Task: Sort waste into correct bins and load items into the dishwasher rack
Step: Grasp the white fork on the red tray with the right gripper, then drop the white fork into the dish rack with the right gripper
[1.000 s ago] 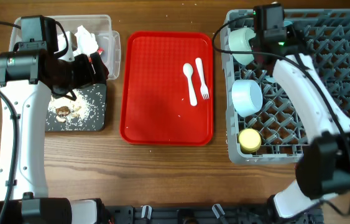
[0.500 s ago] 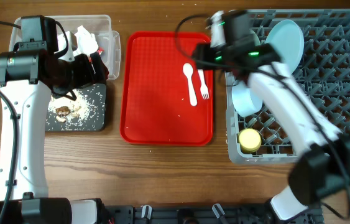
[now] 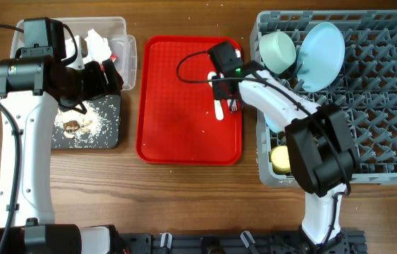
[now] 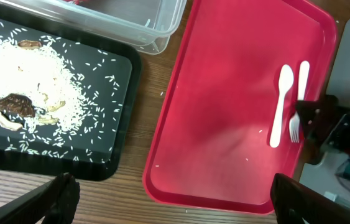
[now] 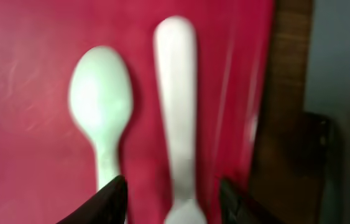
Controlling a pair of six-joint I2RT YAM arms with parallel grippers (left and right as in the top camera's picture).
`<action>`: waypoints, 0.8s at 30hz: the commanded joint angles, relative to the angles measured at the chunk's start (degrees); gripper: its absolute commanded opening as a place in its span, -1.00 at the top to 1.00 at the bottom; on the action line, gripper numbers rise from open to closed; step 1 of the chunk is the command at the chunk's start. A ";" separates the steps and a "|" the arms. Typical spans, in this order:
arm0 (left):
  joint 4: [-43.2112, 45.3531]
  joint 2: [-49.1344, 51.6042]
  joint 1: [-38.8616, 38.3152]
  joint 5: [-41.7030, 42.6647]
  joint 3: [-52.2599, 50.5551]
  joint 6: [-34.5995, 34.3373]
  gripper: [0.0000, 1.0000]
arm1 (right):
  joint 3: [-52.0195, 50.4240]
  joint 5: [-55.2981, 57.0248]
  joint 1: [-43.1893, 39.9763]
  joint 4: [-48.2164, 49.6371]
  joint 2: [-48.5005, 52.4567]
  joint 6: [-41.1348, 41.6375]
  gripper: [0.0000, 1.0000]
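On the red tray (image 3: pixel 177 106) lie a white spoon (image 5: pixel 100 106) and a white fork (image 5: pixel 178 93), side by side. My right gripper (image 3: pixel 225 88) hangs low over them, open, and its fingers (image 5: pixel 109 199) straddle the fork's handle without touching it. My left gripper (image 4: pixel 175 208) is wide open and empty above the black tray (image 3: pixel 110 137), which holds rice and brown scraps (image 3: pixel 78 127). Behind it the clear tub (image 3: pixel 124 42) holds a crumpled napkin (image 3: pixel 96 42). The grey rack (image 3: pixel 381 106) holds a bowl (image 3: pixel 277 49), a plate (image 3: pixel 321 46) and a yellow cup (image 3: pixel 281 159).
The red tray sits between the two bins on the left and the rack on the right. My right arm reaches from the rack's front left corner across its edge to the tray. Bare wood table (image 3: pixel 184 197) runs along the front.
My right arm has swung from the rack's far left corner over to the red tray and come down over the fork, its jaws narrowing. The left arm has not moved.
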 commanded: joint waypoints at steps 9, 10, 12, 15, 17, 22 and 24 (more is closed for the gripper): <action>0.20 0.00 0.26 0.07 0.33 0.13 -1.00 | 0.04 -1.86 -1.22 3.80 4.94 -3.37 0.28; 0.20 0.00 0.26 0.07 0.33 0.13 -1.00 | 0.04 -3.63 -1.22 3.15 5.68 -3.32 0.37; 0.20 0.00 0.26 0.07 0.33 0.13 -1.00 | 0.04 -4.59 -1.22 1.77 6.21 -3.17 0.49; 0.20 0.00 0.26 0.07 0.33 0.13 -1.00 | 0.07 -5.64 -1.22 -0.81 6.16 -3.13 0.91; 0.20 0.00 0.26 0.07 0.33 0.13 -1.00 | 0.98 -6.05 -1.22 -3.19 5.60 -3.17 0.91; 0.20 0.00 0.28 0.07 0.33 0.13 -1.00 | 4.17 -8.24 -1.22 -9.40 -2.01 -3.39 0.91; 0.20 0.00 0.26 0.07 0.33 0.13 -1.00 | 4.17 -10.19 -1.22 -10.56 -8.26 -3.32 0.91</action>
